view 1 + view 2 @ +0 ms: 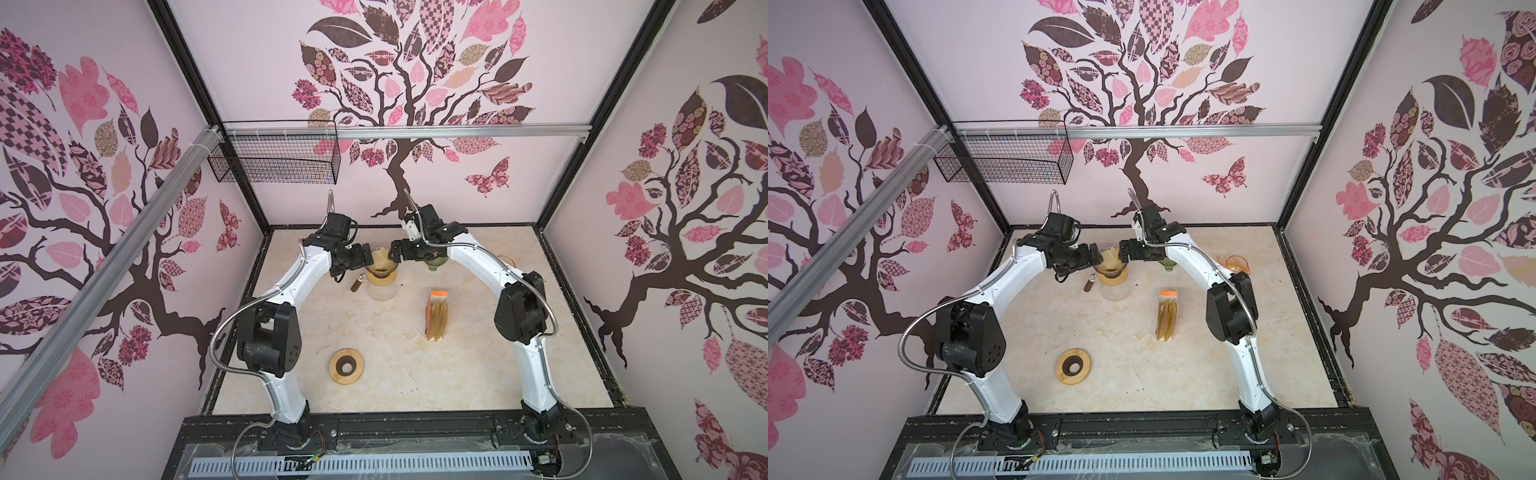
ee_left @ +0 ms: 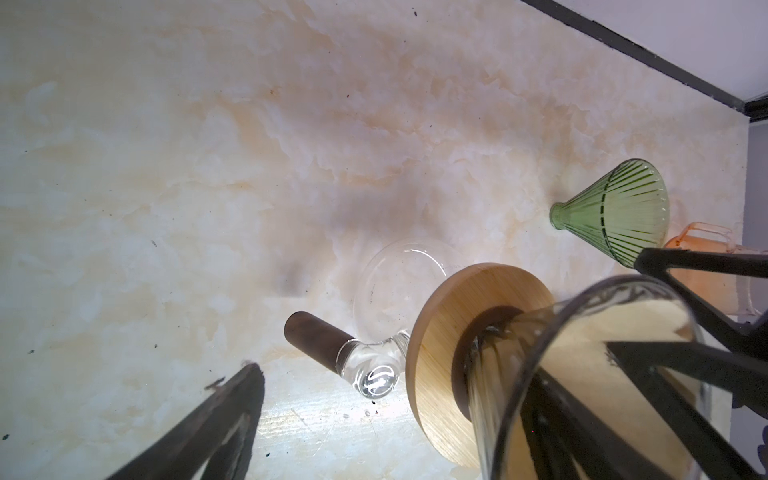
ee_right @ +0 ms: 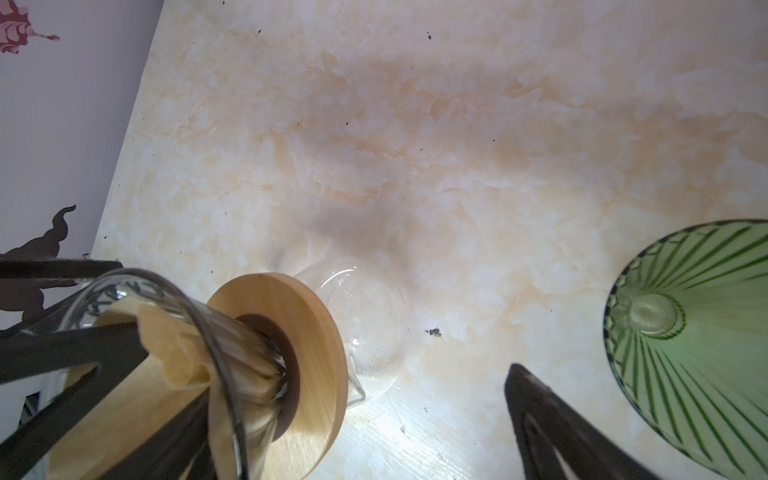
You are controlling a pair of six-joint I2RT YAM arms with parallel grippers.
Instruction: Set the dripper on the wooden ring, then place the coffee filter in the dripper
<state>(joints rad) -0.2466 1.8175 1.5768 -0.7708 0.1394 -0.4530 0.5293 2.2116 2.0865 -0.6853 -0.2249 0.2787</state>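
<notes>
1. The glass dripper (image 1: 380,266) sits in a wooden collar (image 3: 307,324) on top of a glass jug (image 3: 365,316), near the middle of the table's (image 1: 415,386) back edge.
2. The paper filter (image 3: 174,353) is already inside the dripper. In the right wrist view its top edge looks folded over and crumpled, not lying flat against the glass.
3. The left gripper (image 1: 368,254) is spread wide and grips nothing. One finger (image 2: 648,365) reaches down into the cone; the other is outside it.
4. The right gripper (image 1: 392,250) is likewise spread wide and empty, with one finger (image 3: 66,361) inside the cone against the paper.
5. The main step looks done: the filter is in. What seems left is smoothing the paper against the wall, then lifting both grippers clear without dragging it out.
6. The filter pack (image 1: 438,316), spare wooden ring (image 1: 347,365) and green dripper (image 2: 615,208) stand apart, untouched.
</notes>
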